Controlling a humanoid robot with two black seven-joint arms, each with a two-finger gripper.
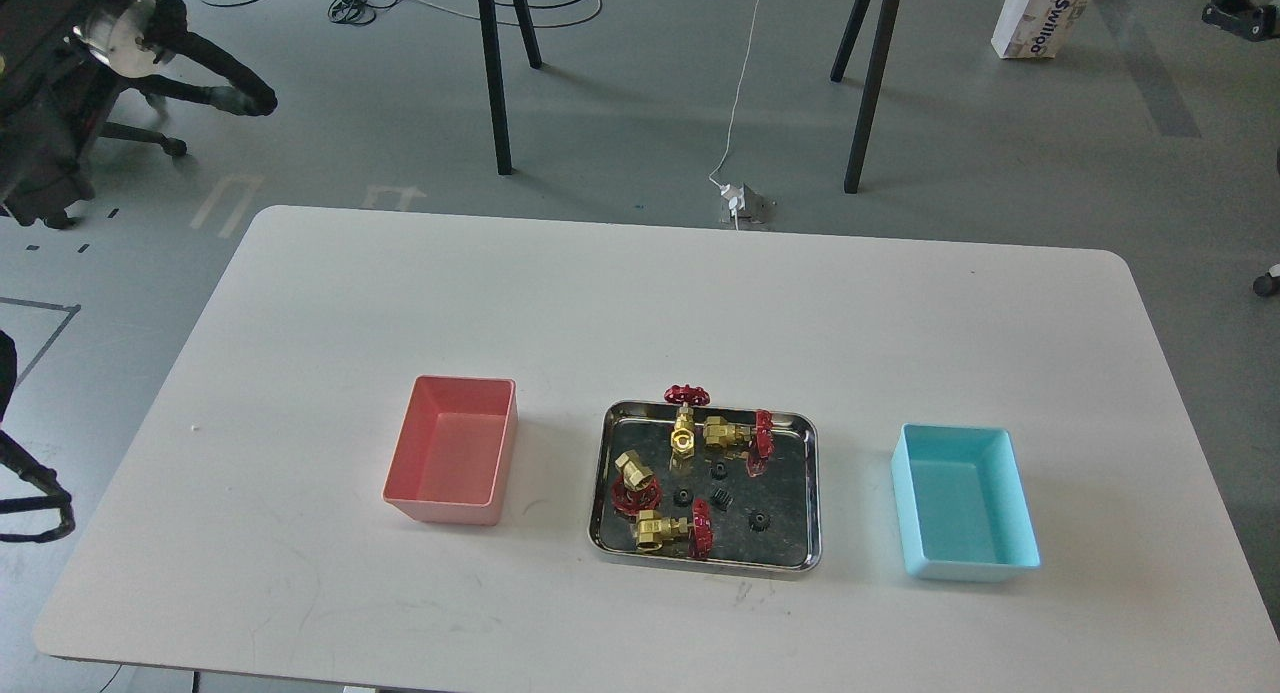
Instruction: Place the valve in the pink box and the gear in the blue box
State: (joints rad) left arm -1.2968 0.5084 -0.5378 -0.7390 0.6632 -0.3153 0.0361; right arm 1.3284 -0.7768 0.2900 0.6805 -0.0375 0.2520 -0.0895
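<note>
Neither gripper is in view over the white table (pixel 640 303); their state cannot be told. Steel tray (pixel 610 473) sits centre, pink box (pixel 452 451) well apart at its 9 o'clock, blue box (pixel 962 503) well apart at its 3 o'clock; both appear empty. Four brass valves occupy the tray: one on its side at 12 o'clock (pixel 685 428), others toppled too. Four black gears, e.g. (pixel 760 520), lie between them.

Risks, as judged: the gears are tiny and close to the valves, so fingers could nudge a neighbour or miss. Toppled valves may roll when pinched. The tray's reflective floor may mislead aim.
</note>
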